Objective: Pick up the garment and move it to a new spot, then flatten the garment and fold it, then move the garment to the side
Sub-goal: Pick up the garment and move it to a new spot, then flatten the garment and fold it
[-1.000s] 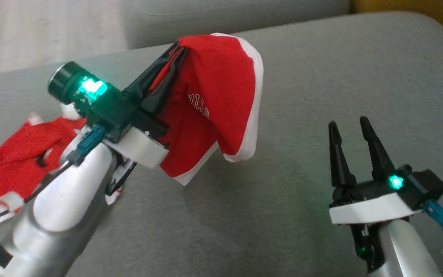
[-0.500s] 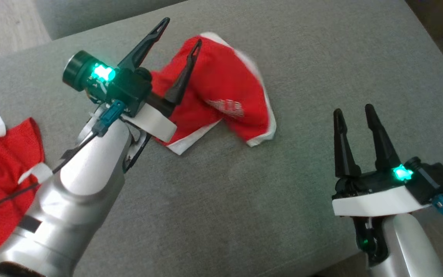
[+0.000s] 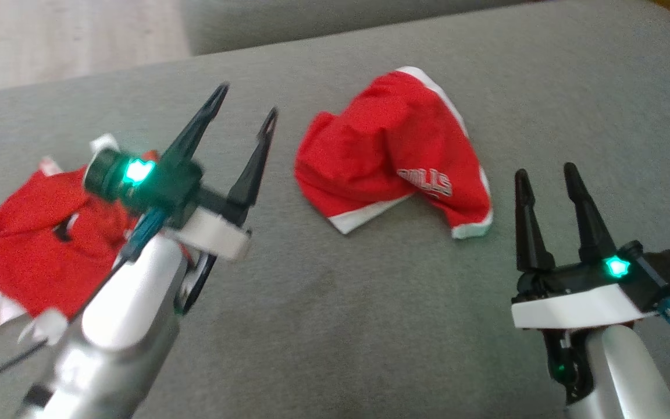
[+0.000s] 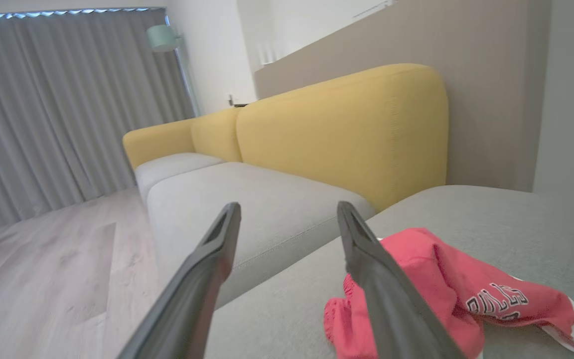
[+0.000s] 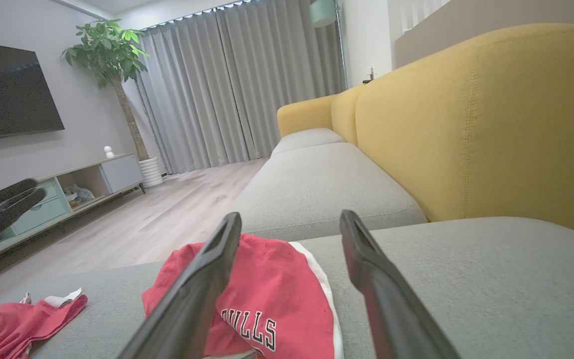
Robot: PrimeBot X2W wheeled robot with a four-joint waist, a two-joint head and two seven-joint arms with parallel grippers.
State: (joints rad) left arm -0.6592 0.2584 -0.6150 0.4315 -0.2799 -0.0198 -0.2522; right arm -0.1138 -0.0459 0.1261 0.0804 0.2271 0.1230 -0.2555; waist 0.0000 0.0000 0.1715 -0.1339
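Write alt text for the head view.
A crumpled red garment lies on the grey cushion between the open left end effector and open right end effector. A second red garment lies far left.

The red shorts (image 3: 381,145) are soft, crumpled cloth. The grey seat cushion (image 3: 370,326) is rough woven cloth. At 7 o'clock, the left forearm (image 3: 120,314) looks smooth, shiny and silver.

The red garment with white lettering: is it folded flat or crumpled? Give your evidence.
Crumpled. The red garment lies bunched in a hump on the grey cushion, its white trim curving; no neat fold.
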